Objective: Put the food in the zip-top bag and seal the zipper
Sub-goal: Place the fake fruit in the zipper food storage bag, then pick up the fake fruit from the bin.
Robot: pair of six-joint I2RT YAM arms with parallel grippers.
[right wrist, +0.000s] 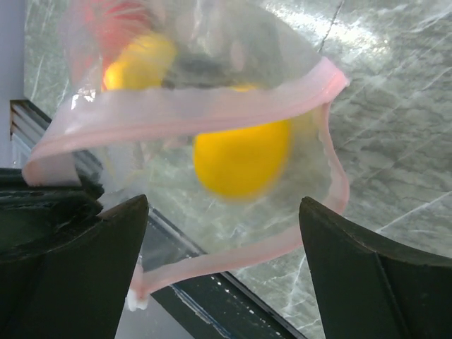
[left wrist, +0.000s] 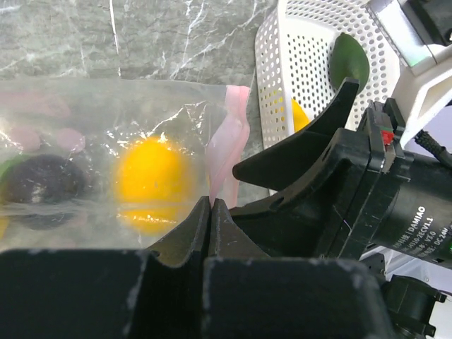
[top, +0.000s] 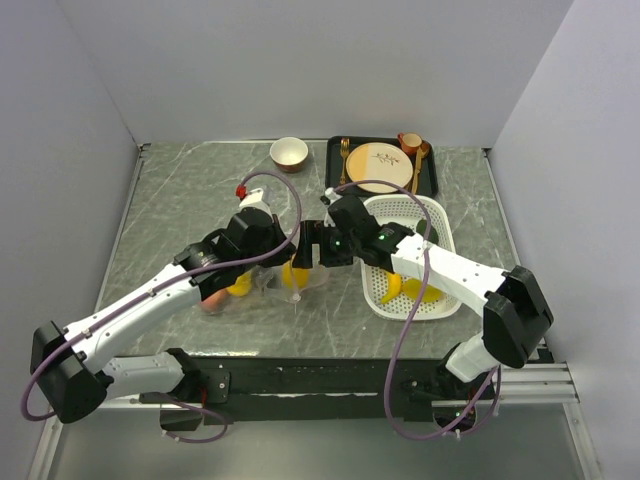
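Across the whole scene runs a grey-green marbled tabletop (top: 170, 200), boxed on three sides by plain white walls (top: 300, 60). At its far edge a black tray (top: 431, 186) carries a beige plate (top: 380, 165) with cutlery beside it. A white perforated basket (top: 435, 225) sits just in front of the tray, right of centre. It holds a yellow banana (top: 420, 292) and a dark green piece (left wrist: 351, 60). A small bowl (top: 289, 153) stands just left of the tray.

The zip-top bag (left wrist: 92, 106) is at the table's middle, between the two arms and just left of the basket, with its mouth turned toward the basket. Some of the food shows through the crinkled film: a yellow round fruit (left wrist: 152, 180), a dark purple ball (left wrist: 42, 180), pale pink pieces and, blurred in the right wrist view, something red. The zipper (right wrist: 183, 106) gapes, its two pink halves apart in a wide loop.

On the right arm's black motor housing (left wrist: 417, 212), "DAMIAO" can be read; the smaller lines beneath are too fine to make out.

The left claw (left wrist: 210, 212) has its fingers pressed together, pinching the bag's edge just beside the zipper. The right claw (right wrist: 222, 203) is spread wide in front of the open mouth and grips nothing. Whether its tips touch the film cannot be told.
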